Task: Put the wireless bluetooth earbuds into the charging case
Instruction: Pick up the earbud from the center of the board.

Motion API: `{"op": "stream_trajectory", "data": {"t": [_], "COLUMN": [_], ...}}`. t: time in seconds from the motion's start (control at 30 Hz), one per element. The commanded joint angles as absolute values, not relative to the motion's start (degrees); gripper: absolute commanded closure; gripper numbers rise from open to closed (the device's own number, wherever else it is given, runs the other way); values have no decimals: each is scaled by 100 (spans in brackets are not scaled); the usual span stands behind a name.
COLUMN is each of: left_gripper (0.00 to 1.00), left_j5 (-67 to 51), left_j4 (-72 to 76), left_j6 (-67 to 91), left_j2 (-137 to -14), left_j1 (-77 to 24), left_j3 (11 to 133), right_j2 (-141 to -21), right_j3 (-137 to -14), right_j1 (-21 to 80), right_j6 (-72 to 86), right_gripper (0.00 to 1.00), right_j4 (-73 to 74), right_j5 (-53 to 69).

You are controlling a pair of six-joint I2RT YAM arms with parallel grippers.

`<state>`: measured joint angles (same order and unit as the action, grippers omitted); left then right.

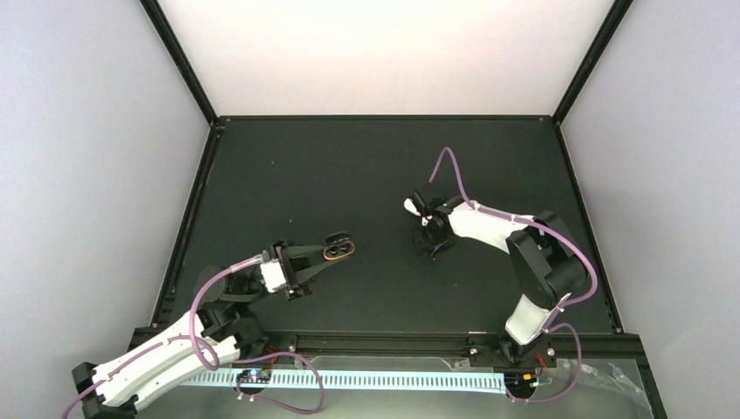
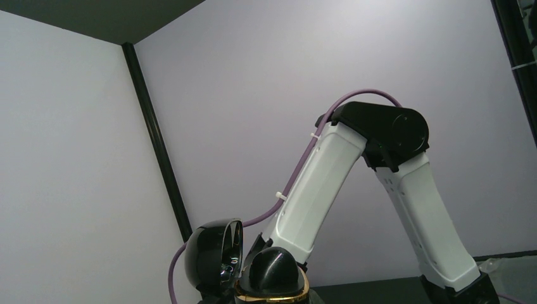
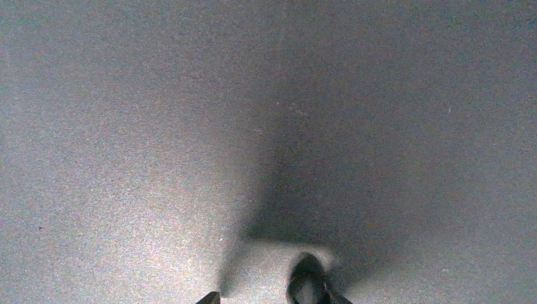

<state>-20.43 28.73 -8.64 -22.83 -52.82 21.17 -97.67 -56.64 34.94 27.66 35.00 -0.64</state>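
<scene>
My left gripper [image 1: 325,256] is shut on the open charging case [image 1: 339,250] and holds it above the mat. In the top view the case shows a dark face with two round sockets and a gold rim. In the left wrist view its lid [image 2: 212,253] is glossy black and stands open, and one black earbud [image 2: 273,269] sits in the gold-rimmed base. My right gripper [image 1: 433,236] points down at the mat, right of centre, with its fingertips [image 3: 212,297] apart. A second small dark earbud [image 3: 306,284] lies against its right fingertip; I cannot tell whether it is gripped.
A small white oval piece [image 1: 410,207] shows beside the right gripper; I cannot tell whether it belongs to the arm. Black frame posts and pale walls enclose the dark mat [image 1: 349,175]. The right arm's white links [image 2: 392,190] stand ahead of the left wrist camera.
</scene>
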Motion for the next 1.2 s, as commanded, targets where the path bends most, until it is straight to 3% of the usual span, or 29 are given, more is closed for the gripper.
{"op": "stream_trajectory", "data": {"t": [0.0,0.33,1.17], "left_gripper": [98,98,98], "left_j5": [-2039,-2035,-2031], "left_j4": [2892,2865,2878], "left_j6": [-905,-922,-918], "left_j2": [-2179,-2168,-2200], "left_j1": [-5248,-5247,-5247], "left_j3": [2162,2162,2162], "right_j2": [-9640,-10127,-10205], "right_j3": [-5599,-6091,-5886], "right_j1": [3472,3472,3489], "right_j6": [2933,2527,2452], "right_gripper": [58,66,93], "right_j4": [3644,3882,3798], "right_j5": [-252,-571,-378]}}
